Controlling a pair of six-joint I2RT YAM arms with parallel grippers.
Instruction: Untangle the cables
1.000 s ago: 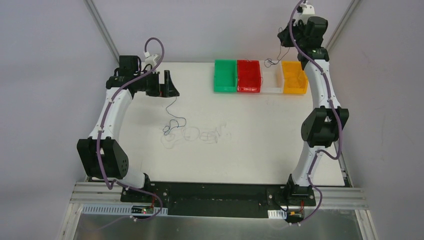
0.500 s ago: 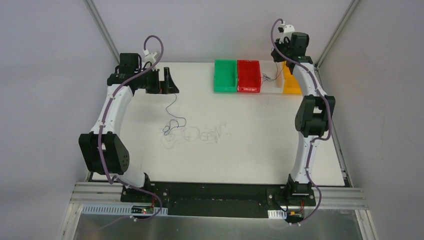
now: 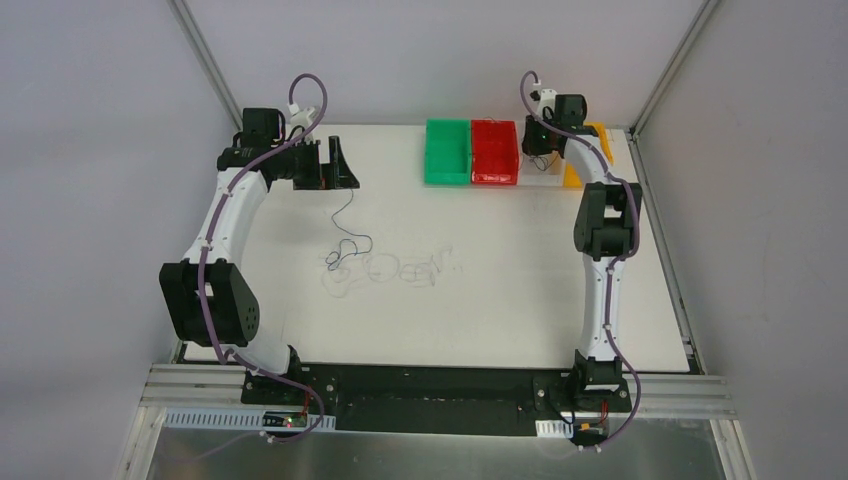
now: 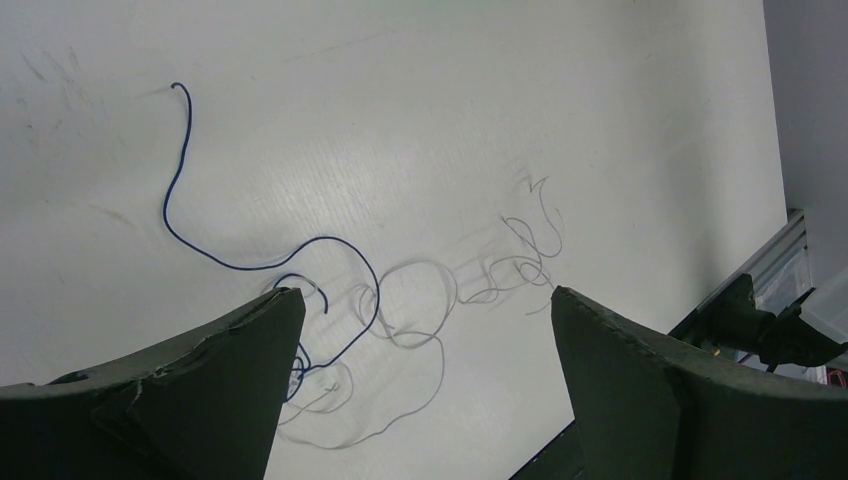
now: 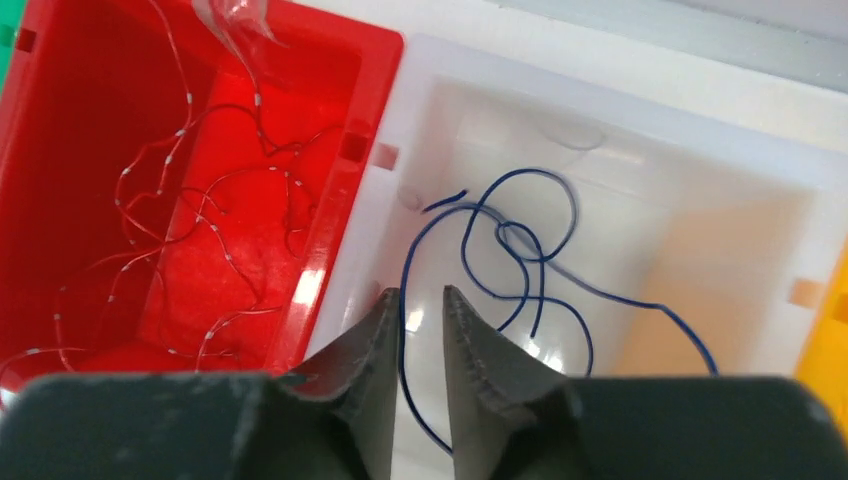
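Note:
A dark blue wire and several whitish-grey wires lie loosely tangled on the white table; in the left wrist view the blue wire crosses the grey loops. My left gripper hangs wide open and empty above them, also in its wrist view. My right gripper is over the white bin. Its jaws stand slightly apart with another dark blue wire running between them and coiling in the bin. Red wires lie in the red bin.
Four bins stand in a row at the table's far edge: green, red, white and orange. The right arm leans over the white and orange bins. Grey walls and metal posts enclose the table.
My right arm has swung down and left from high above the orange bin to the white bin, bringing the blue wire down into it. The left arm has not moved.

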